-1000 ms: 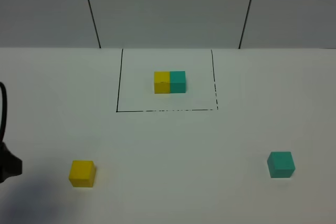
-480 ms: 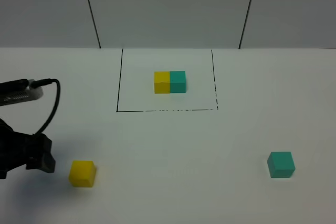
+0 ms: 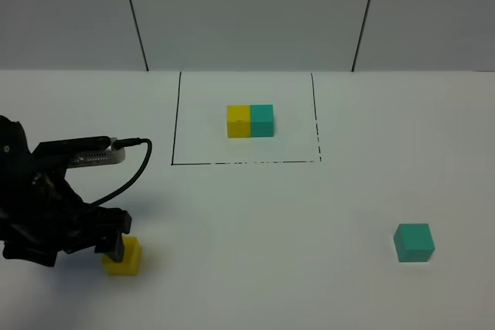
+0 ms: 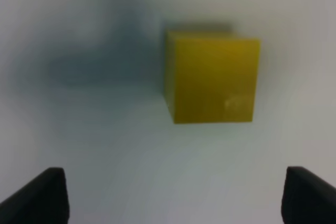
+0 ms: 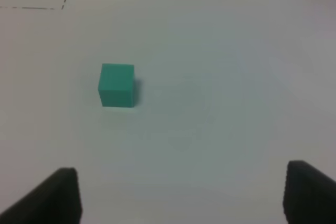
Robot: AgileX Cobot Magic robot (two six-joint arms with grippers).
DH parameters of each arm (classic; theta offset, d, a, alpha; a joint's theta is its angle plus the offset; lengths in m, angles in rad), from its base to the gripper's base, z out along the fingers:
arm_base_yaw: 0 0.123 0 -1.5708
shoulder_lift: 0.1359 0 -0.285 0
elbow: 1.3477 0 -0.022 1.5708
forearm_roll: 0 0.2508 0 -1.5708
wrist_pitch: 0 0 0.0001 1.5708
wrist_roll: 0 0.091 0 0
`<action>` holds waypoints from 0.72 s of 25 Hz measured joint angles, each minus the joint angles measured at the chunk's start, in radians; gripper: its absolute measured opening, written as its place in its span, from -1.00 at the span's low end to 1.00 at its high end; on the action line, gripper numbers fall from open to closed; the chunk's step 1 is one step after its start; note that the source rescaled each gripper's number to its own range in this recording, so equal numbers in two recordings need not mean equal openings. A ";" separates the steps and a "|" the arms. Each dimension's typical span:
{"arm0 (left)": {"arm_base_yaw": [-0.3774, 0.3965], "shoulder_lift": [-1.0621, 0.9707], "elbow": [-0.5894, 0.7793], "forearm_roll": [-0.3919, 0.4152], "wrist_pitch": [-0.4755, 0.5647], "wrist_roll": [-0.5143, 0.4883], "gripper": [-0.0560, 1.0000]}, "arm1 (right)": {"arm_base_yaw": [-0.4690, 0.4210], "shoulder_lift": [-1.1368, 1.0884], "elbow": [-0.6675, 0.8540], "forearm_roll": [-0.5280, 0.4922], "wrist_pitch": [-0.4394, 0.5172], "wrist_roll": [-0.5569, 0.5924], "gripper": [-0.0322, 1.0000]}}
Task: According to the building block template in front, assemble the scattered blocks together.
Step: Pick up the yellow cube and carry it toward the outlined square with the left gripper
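The building block template (image 3: 250, 121), a yellow cube joined to a teal one, sits inside a thin black rectangle at the table's back middle. Of the scattered blocks, the yellow cube (image 3: 124, 257) (image 4: 211, 78) lies front left and the teal cube (image 3: 414, 242) (image 5: 116, 85) front right. My left gripper (image 3: 116, 242) (image 4: 178, 198) hangs open just over the yellow cube's left side, jaws wide and empty. My right gripper (image 5: 184, 198) is open too, well short of the teal cube, and out of the high view.
The black drawn rectangle (image 3: 246, 162) marks the template area; one of its corners (image 5: 63, 6) shows in the right wrist view. The left arm's body and cable (image 3: 69, 191) cover the table's front left. A grey panelled wall (image 3: 247, 13) rises behind the white table.
The left arm has swept in from the left edge toward the yellow cube, and its gripper now hangs over it. Both cubes and the template have not moved.
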 joint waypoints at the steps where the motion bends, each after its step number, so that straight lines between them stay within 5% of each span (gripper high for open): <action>1: 0.000 0.015 -0.003 0.000 -0.013 -0.010 0.64 | 0.000 0.000 0.000 0.000 0.000 0.000 0.20; 18: -0.090 0.189 -0.099 0.008 -0.043 -0.038 0.62 | 0.000 0.000 0.000 0.000 0.000 -0.001 0.20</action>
